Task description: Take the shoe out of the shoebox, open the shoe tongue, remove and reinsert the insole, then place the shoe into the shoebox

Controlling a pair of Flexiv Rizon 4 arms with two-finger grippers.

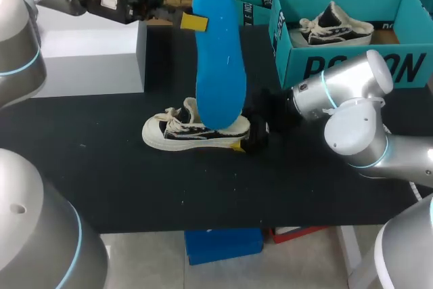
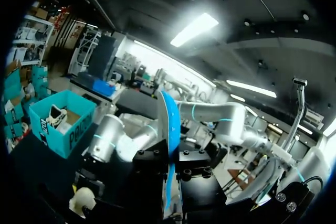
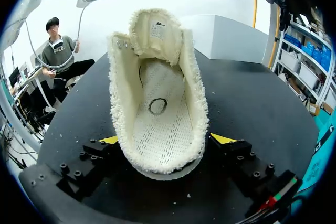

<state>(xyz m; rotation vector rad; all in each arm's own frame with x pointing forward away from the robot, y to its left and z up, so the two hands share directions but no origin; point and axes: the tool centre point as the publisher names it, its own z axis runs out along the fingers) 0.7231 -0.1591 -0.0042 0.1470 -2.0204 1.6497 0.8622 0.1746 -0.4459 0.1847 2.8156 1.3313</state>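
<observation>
A cream and black shoe [image 1: 183,130] stands on its sole in the middle of the black table, tongue folded back. In the right wrist view its fleece-lined inside [image 3: 157,124] is bare, with no insole in it. My right gripper [image 1: 252,137] [image 3: 167,140] is at the heel, open, a yellow-tipped finger on either side of it. The blue insole [image 1: 220,59] [image 2: 169,140] hangs upright above the shoe, its lower end well clear of the shoe. My left gripper [image 1: 196,21] [image 2: 169,166] is shut on its upper end. The teal shoebox [image 1: 338,65] stands at the back right.
A second shoe [image 1: 335,25] lies inside the teal shoebox. A white block [image 1: 88,52] stands at the back left of the table. Bare black tabletop [image 1: 203,187] stretches in front of the shoe to the near edge.
</observation>
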